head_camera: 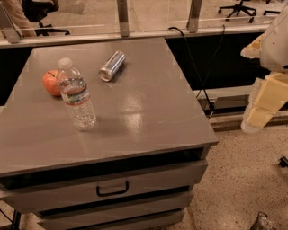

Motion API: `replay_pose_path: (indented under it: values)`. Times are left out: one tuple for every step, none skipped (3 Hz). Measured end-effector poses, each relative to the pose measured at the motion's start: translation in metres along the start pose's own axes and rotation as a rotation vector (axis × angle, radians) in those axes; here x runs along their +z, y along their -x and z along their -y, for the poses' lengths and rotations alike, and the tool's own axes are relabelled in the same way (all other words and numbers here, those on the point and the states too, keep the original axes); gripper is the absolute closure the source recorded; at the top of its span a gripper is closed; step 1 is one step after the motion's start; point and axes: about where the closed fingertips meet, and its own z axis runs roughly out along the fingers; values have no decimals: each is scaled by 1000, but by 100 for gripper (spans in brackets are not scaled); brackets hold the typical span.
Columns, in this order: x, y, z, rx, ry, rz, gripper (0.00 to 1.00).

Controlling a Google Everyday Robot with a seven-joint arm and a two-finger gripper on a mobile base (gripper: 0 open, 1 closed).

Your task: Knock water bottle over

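The water bottle is clear ribbed plastic with a white cap and a white-blue-red label. It stands upright on the left part of the grey cabinet top. An orange-red apple sits just behind it to the left. My gripper, cream-coloured, hangs at the far right edge of the view. It is off the cabinet's right side, well apart from the bottle and holding nothing that shows.
A silver metal can lies on its side behind and to the right of the bottle. The cabinet has a drawer with a black handle in front. A black cable hangs by the right side. Office chairs stand beyond the rail.
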Motion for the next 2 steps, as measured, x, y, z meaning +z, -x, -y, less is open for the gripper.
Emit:
replay_pose_path:
  values:
    - [11, 51, 10, -94, 26, 55, 0]
    - [30, 126, 17, -230, 60, 115, 0]
